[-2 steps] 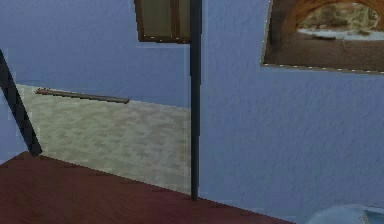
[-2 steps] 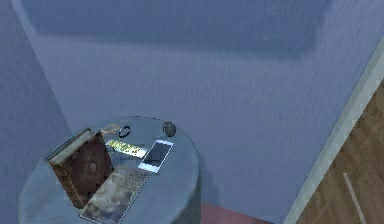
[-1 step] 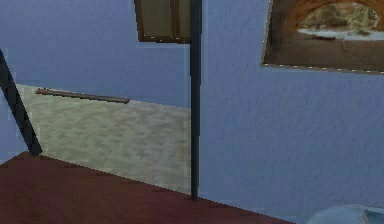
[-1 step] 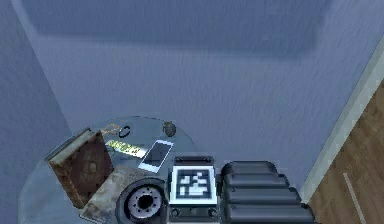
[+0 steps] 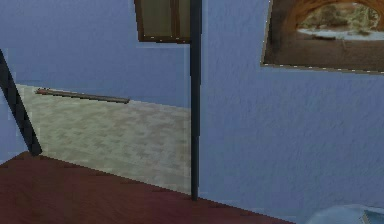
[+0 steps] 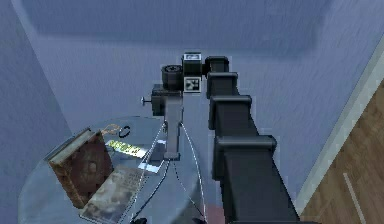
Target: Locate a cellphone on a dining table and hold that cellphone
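Forward view: matte blue wall (image 5: 290,130); a thin dark upright post (image 5: 195,100) at the edge of an opening; pale speckled floor (image 5: 110,130) beyond it, and dark red smooth boards (image 5: 80,195) nearer. A long slim grey rod (image 5: 85,95) lies on the pale floor against the far wall's base. A wood-framed panel (image 5: 160,20) hangs at top centre, and a dark-framed picture (image 5: 325,35) with an arched scene at top right. Arm side view: the arm (image 6: 240,150), a dark square bar in stepped segments, rises from the bottom edge, with two white marked squares (image 6: 191,62) at its far end. Left of them is the gripper (image 6: 172,150), a dark blocky body with thin pale fingers (image 6: 170,135) pointing down over a round glass table (image 6: 40,170). The fingers' state cannot be told, nor whether they hold or touch anything. On the table are a thick brown book (image 6: 80,165), a flat mottled sheet (image 6: 115,192), a small ring (image 6: 125,130), and a flat dark slab (image 6: 125,147) with a yellow-green face, just left of the fingers. Whether that slab is the cellphone cannot be told. Brown plank floor (image 6: 350,190) shows at lower right.
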